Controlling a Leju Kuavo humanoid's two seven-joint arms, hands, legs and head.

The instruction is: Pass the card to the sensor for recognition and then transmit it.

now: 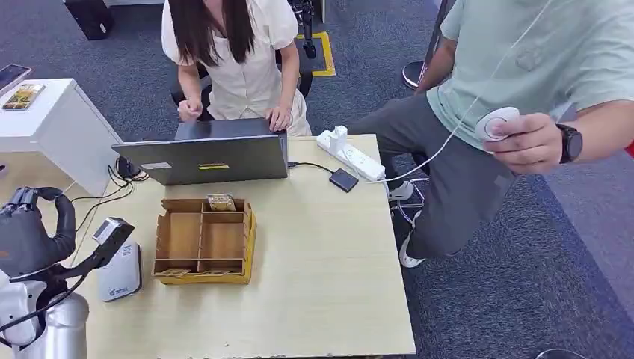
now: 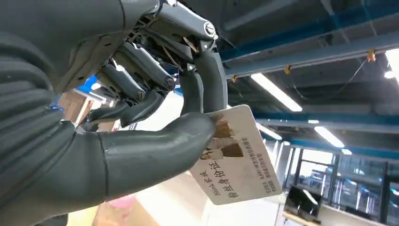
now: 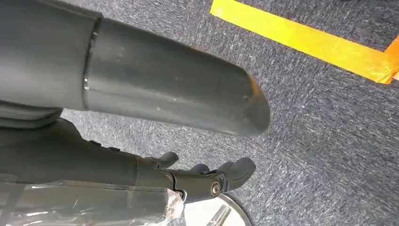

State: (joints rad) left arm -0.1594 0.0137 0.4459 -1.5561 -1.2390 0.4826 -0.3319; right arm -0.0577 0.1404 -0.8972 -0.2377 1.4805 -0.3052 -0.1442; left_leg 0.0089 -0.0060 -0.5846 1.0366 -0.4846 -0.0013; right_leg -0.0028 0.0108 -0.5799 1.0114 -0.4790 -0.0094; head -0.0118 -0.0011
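Grey carpet (image 1: 523,284) surrounds the pale wooden tabletop (image 1: 329,284). At its near-left edge the card (image 2: 237,157) is pinched between thumb and fingers of the left hand (image 1: 34,228), raised beside the white sensor (image 1: 119,273). Over bare floor, the right hand (image 3: 197,181) is seen open, nothing held.

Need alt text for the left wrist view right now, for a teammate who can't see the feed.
The left robot hand pinches a white printed card between its thick grey thumb and dark fingers, holding it up against a ceiling with blue beams and strip lights. The card bears a small picture and lines of printed text.
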